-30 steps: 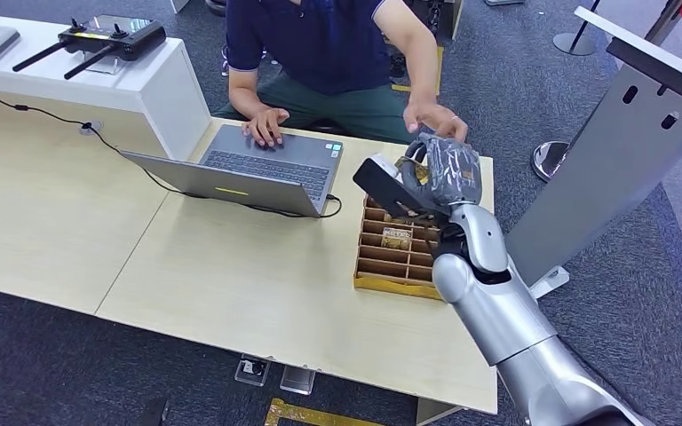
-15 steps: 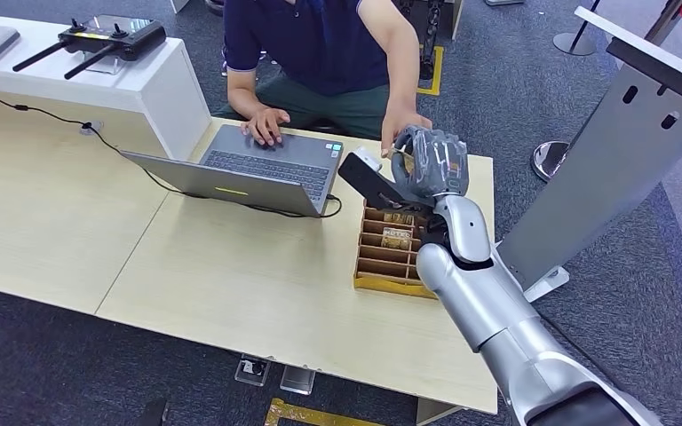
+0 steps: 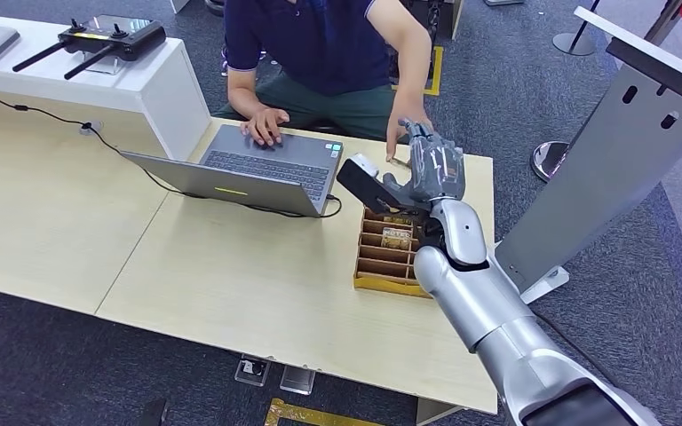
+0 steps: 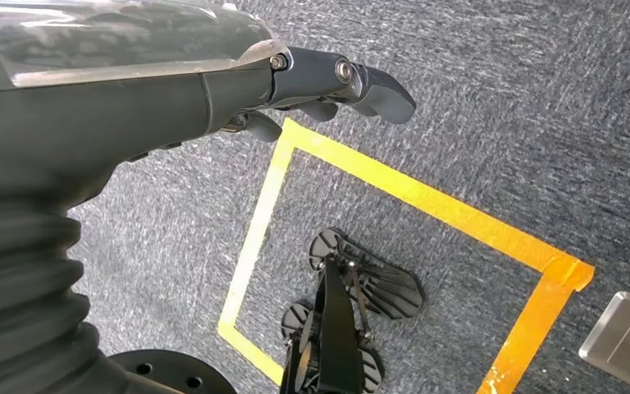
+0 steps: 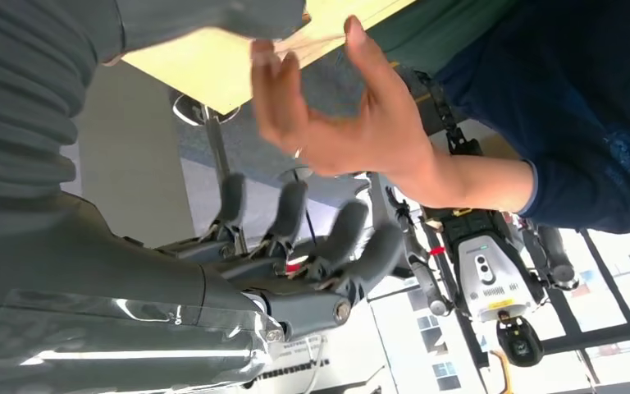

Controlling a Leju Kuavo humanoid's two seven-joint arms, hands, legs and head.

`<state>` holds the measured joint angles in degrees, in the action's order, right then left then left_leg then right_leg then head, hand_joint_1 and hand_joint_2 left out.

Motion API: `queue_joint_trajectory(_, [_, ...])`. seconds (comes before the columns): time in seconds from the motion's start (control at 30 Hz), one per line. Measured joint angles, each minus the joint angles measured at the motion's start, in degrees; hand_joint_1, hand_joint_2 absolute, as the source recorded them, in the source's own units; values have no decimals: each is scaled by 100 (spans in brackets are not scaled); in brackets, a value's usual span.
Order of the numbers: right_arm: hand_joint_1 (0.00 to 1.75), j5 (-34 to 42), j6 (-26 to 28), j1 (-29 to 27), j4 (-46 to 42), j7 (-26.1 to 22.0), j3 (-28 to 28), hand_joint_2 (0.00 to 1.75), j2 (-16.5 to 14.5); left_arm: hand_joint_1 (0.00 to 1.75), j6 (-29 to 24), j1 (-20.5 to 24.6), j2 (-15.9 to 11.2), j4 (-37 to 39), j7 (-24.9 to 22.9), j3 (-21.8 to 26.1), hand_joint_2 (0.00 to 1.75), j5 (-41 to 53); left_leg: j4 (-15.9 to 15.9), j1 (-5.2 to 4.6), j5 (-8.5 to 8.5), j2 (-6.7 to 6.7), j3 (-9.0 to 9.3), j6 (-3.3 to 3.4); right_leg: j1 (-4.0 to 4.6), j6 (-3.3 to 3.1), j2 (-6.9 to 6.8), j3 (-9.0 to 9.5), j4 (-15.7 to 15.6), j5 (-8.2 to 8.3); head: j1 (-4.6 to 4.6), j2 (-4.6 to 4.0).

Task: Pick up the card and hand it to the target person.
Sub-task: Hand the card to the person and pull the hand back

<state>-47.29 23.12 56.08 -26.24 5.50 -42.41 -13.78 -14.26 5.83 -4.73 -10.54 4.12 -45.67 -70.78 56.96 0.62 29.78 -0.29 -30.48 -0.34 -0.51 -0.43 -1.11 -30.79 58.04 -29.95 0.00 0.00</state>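
A: When you look from the head view, where is the right hand (image 3: 433,169)?

B: It is up over the far right part of the table (image 3: 231,284), just above the far end of the wooden tray (image 3: 382,282). Its fingers point up. A person's hand (image 3: 406,122) is right beside it on the far side.

A: And the card (image 3: 397,235)?

B: You can see one with dark letters in a slot of the tray. The person's other hand rests on the laptop (image 3: 266,169), left of the tray.

A: What does the left wrist view tell you?

B: The left hand (image 4: 238,82) hangs over grey floor (image 4: 500,98) with yellow tape (image 4: 426,197). Its fingers are loose and it has nothing in it.

A: And the right wrist view?

B: The dark fingers (image 5: 344,234) are bent and a little apart. The person's hand reaches in by the thumb. You can tell the right hand has no card in it.
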Motion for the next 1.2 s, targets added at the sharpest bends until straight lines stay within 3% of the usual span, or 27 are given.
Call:
queue_joint_trajectory(0.27, [0,1282,-280,-450,-1214,-581,598,175,309,0,-73,-2,-6,5,-66,92,0,-110,3,0,3,6,-1,-1,0,-1,4,-3,5,-2,0,0])
queue_joint_trajectory(0.5, [0,3419,-1073,-1486,-3371,-379,883,175,1191,0,-85,-8,-18,3,-66,174,0,-201,0,0,0,2,-1,0,0,0,2,-2,1,0,0,0])
queue_joint_trajectory(0.73, [0,4685,-1284,-2806,-5151,-492,1336,175,1951,0,-119,-8,-38,0,-62,189,0,-231,1,1,2,0,2,-1,1,-1,-1,2,1,-2,0,0])
queue_joint_trajectory(1.0, [0,5339,-1487,-3982,-6119,-949,1789,175,2237,0,-138,-8,-21,3,3,271,0,-311,0,1,1,-4,2,-1,1,-1,-5,3,0,-2,0,0])
queue_joint_trajectory(1.2, [0,5436,-1566,-4641,-6317,-1147,2172,175,2223,0,-206,-9,-26,8,-45,328,0,-371,-2,-2,2,8,4,0,-2,0,7,0,0,0,0,0])
